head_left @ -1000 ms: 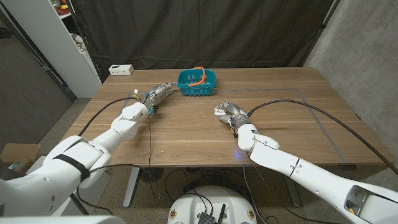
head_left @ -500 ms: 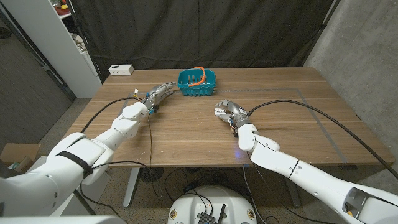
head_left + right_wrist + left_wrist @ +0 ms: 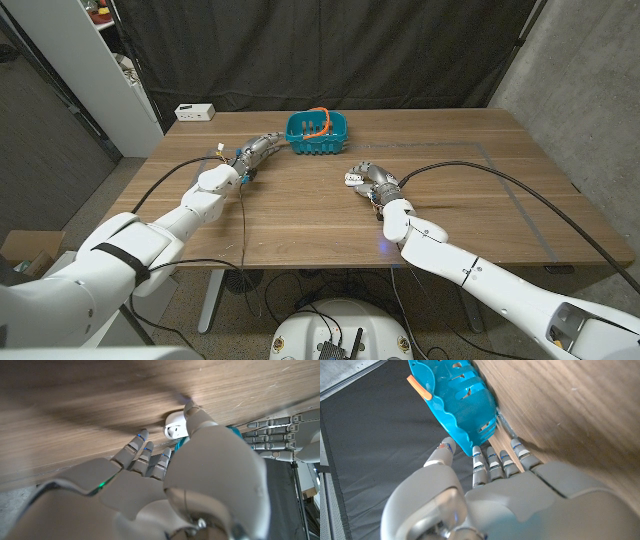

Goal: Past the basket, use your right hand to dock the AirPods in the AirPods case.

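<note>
A small white AirPods case [image 3: 351, 180] lies on the wooden table [image 3: 300, 215], nearer to me than the teal basket [image 3: 316, 133]. My right hand [image 3: 371, 180] hovers right beside the case, fingers curled down toward it. In the right wrist view the case [image 3: 174, 426] sits between my thumb tip [image 3: 193, 411] and the other fingertips [image 3: 141, 436]. Whether they grip it is unclear, and no separate earbud can be made out. My left hand [image 3: 255, 151] reaches to the basket's left side with straight fingers [image 3: 492, 462] whose tips meet the basket [image 3: 460, 405] near its rim, holding nothing.
The basket has an orange [image 3: 316, 110] handle. A white box [image 3: 194, 111] sits at the table's far left corner. Black cables [image 3: 480, 168] trail across the table to both arms. A white shelf [image 3: 100, 60] stands beyond the left edge.
My right hand has edged slightly closer over the case. The case, the basket and my left hand stay where they were.
</note>
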